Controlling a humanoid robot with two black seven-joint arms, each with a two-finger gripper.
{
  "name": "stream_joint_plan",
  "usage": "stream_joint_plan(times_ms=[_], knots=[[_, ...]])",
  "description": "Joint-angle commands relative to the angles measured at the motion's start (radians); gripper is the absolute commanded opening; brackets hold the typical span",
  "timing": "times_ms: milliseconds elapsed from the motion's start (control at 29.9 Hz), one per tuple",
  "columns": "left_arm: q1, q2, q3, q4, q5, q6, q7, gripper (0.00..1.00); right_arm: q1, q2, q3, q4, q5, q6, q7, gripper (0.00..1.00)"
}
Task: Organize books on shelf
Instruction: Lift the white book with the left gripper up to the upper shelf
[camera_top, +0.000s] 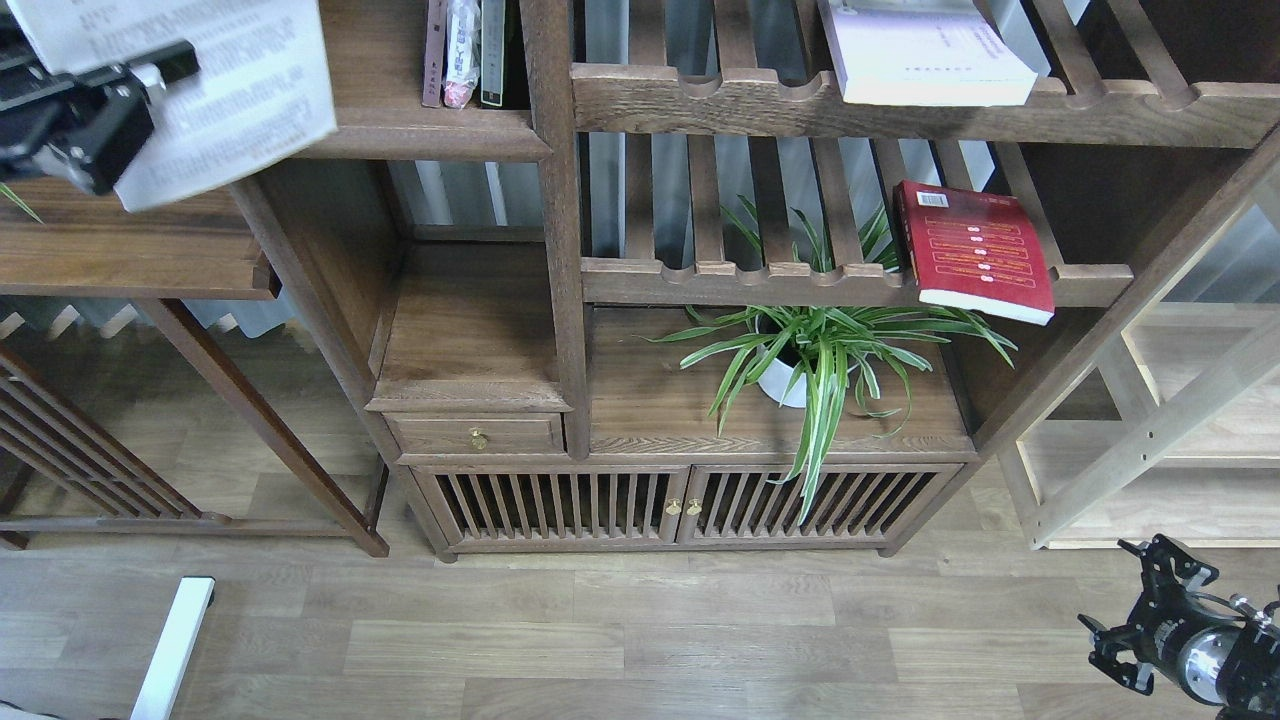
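My left gripper (140, 85) is at the top left, shut on a book with a white printed cover (245, 95). It holds the book tilted in the air, in front of the left end of the dark brown shelf (430, 135). Several thin books (462, 50) stand upright on that shelf against its right post. A white, pale lavender book (925, 55) lies on the upper slatted rack. A red book with yellow lines and a barcode (975, 250) lies on the middle slatted rack, overhanging its front rail. My right gripper (1125, 605) is open and empty, low at the bottom right above the floor.
A potted spider plant (815, 350) stands on the cabinet top under the red book. A small drawer unit (475, 430) and slatted cabinet doors (680, 505) are below. A dark side table (130, 270) is at left, a pale wooden rack (1150, 440) at right.
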Motion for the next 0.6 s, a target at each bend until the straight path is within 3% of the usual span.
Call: stream_joint_plan(times_ms=[0,368,568], knots=[[-0.018,-0.04,0.003,0.041,0.001,0.067,0.017,0.0,-0.015,-0.006,0.0,0.0,-0.002,0.0,0.0,1.0],[-0.021,-0.201,0.007,0.089,0.003,0.225,0.032,0.0,-0.042,-0.012,0.001,0.002,-0.011,0.0,0.0,1.0],[-0.062,-0.293,0.016,0.115,0.003,0.332,0.066,0.0,-0.056,-0.016,0.001,0.0,-0.011,0.0,0.0,1.0]])
